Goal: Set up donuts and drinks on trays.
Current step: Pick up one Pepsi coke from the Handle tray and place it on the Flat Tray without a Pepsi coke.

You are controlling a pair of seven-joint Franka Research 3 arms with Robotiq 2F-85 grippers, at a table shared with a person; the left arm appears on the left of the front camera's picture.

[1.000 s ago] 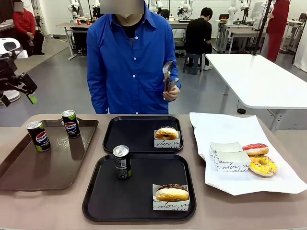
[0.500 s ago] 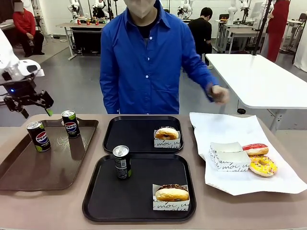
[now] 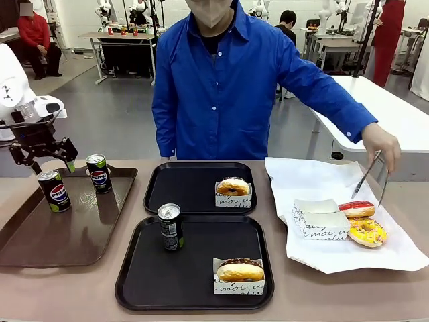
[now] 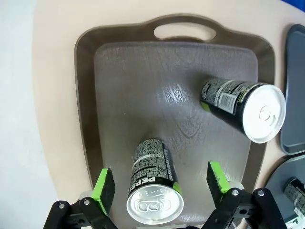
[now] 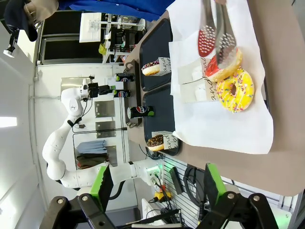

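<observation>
Right now the drink can (image 4: 152, 191) that matters most stands upright on the long brown tray (image 3: 27, 248), at the left side of the worktop (image 3: 80, 295). Its long side points straight up, and its silver top faces the left end effector (image 3: 51, 166). That end effector hangs just above the can with its two green pads spread wide and nothing pinched. In the left wrist view the can sits between the pads and touches neither. So I think the next move is straight down, then a squeeze. The left arm is much the nearer one.

A second can (image 3: 99, 173) stands near it on the same tray, farther toward the person, with a gap between them. There looks to be room for the pads, but this can is the one thing that could get bumped.

The near black tray (image 3: 134, 282) holds a third can (image 3: 170, 227) and a front donut (image 3: 240, 270). The far black tray (image 3: 174, 194) holds a back donut (image 3: 233, 186) but no can, so the drink likely goes there.

On the white paper (image 3: 301, 174) to the right, the person's hand (image 3: 381, 142) holds tongs (image 3: 370, 176) over a pink donut (image 3: 356, 208) and a yellow donut (image 3: 367, 232). The right end effector (image 5: 158, 183) is spread wide too, holding nothing, far from the cans.
</observation>
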